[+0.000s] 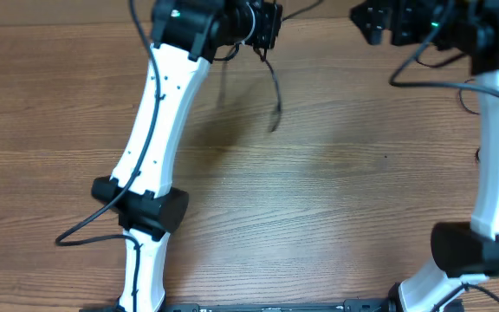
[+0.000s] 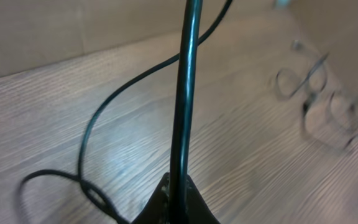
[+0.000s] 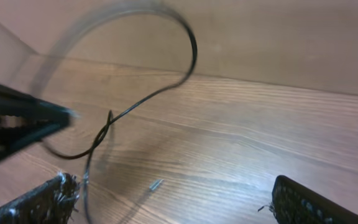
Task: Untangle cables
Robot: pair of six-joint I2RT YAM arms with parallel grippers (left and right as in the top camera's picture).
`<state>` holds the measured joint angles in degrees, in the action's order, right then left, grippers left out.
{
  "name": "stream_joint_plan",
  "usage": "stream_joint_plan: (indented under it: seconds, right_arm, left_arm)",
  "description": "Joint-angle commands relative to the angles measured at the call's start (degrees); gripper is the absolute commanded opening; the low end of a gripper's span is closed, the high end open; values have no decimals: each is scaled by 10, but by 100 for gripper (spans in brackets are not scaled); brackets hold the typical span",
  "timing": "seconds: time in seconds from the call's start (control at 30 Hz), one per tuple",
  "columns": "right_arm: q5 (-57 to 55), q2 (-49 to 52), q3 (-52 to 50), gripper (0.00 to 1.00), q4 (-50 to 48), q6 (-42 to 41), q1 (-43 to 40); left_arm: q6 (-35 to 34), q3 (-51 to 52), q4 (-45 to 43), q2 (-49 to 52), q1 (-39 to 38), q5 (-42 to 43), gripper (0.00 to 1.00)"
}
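Observation:
My left gripper (image 1: 265, 26) is at the far edge of the table, and a thin black cable (image 1: 275, 91) hangs from it over the wood. In the left wrist view the left gripper (image 2: 178, 186) is shut on this cable (image 2: 186, 93), which runs straight up out of the jaws. A second strand (image 2: 87, 140) curves and loops to the left of it. My right gripper (image 1: 372, 22) stands open to the right of the left one, holding nothing. In the right wrist view the open right gripper (image 3: 173, 202) faces a cable loop (image 3: 191, 50) and a small silver tip (image 3: 156, 184).
Blurred loops of more cable (image 2: 319, 93) lie on the wooden table (image 1: 336, 191) at the right of the left wrist view. A brown wall (image 3: 278, 37) stands just behind the far table edge. The left gripper's dark fingers (image 3: 17, 121) show at the left of the right wrist view.

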<state>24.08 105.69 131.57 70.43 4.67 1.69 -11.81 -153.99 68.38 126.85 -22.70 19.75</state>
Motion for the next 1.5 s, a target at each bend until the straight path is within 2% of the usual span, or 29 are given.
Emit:
stream_joint_plan:
  seconds: [0.0, 0.27, 0.63, 0.97, 1.0, 1.07, 1.1, 1.23, 1.33, 1.47]
  right_arm:
    - [19, 21, -8, 98, -29, -4, 17]
    - [20, 37, -10, 99, -83, -4, 36]
    - [17, 70, -11, 99, -104, -2, 44]
    - [17, 97, -11, 98, -131, -2, 45]
    - [17, 99, -11, 97, -134, -2, 45]
    - [14, 102, -11, 88, -137, -2, 45]
    - [14, 104, -11, 88, -138, -2, 45]
    - [16, 118, -11, 90, -143, -4, 45]
    - [30, 120, -10, 100, -174, -20, 45]
    - [30, 103, 13, 100, -215, -45, 36]
  left_arm:
    - [-101, -5, -28, -42, 10, 54, 4]
    - [-256, -5, -98, -54, 28, 210, 4]
    - [-326, -5, -161, -55, 28, 360, 4]
    - [-413, -5, -270, -55, 26, 404, 4]
    - [-417, -5, -275, -55, 24, 407, 4]
    - [-422, -5, -284, -55, 20, 414, 4]
    - [-423, -5, -284, -55, 17, 414, 4]
    - [-422, -5, -284, -55, 12, 414, 4]
    - [-389, -5, -282, -55, 12, 408, 4]
    - [-354, -5, -266, -55, 17, 381, 4]
